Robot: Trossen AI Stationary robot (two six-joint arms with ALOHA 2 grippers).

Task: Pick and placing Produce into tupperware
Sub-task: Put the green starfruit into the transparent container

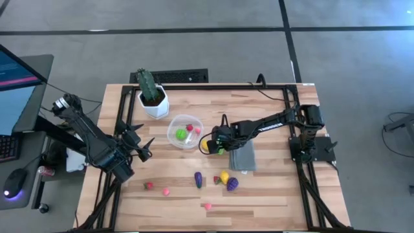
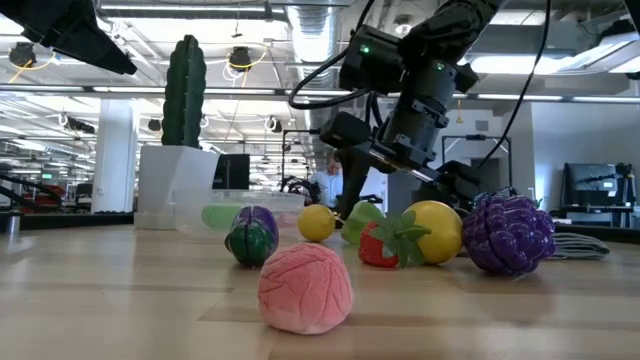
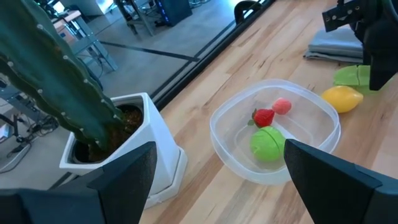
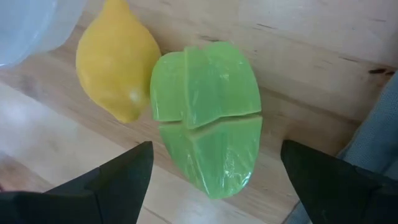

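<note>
At centre frame, the right gripper [image 1: 213,144] hangs wide open, empty, over a ridged green toy pepper [image 4: 208,115], apparently lining up a grab, beside the square clear plastic tupperware [image 1: 184,131]. The left gripper [image 1: 143,145] waits open at left.

You've got the pink knobbly fruit [image 2: 305,288] nearest the lens, centre front. Behind it, left to right: purple-green veg [image 2: 251,235], small yellow fruit [image 2: 316,222], green pepper piece [image 2: 362,218], strawberry [image 2: 385,243] touching a lemon [image 2: 432,231], then purple grapes [image 2: 507,235] just beside the lemon. Right gripper [image 2: 385,180] hangs above the pepper piece, fingers apart. Far back left of the pink fruit: tupperware [image 2: 238,212] w/ something green inside, next to the white pot [image 2: 174,186] w/ cactus [image 2: 184,92]. Grey cloth [image 2: 590,245] right of the grapes.
</note>
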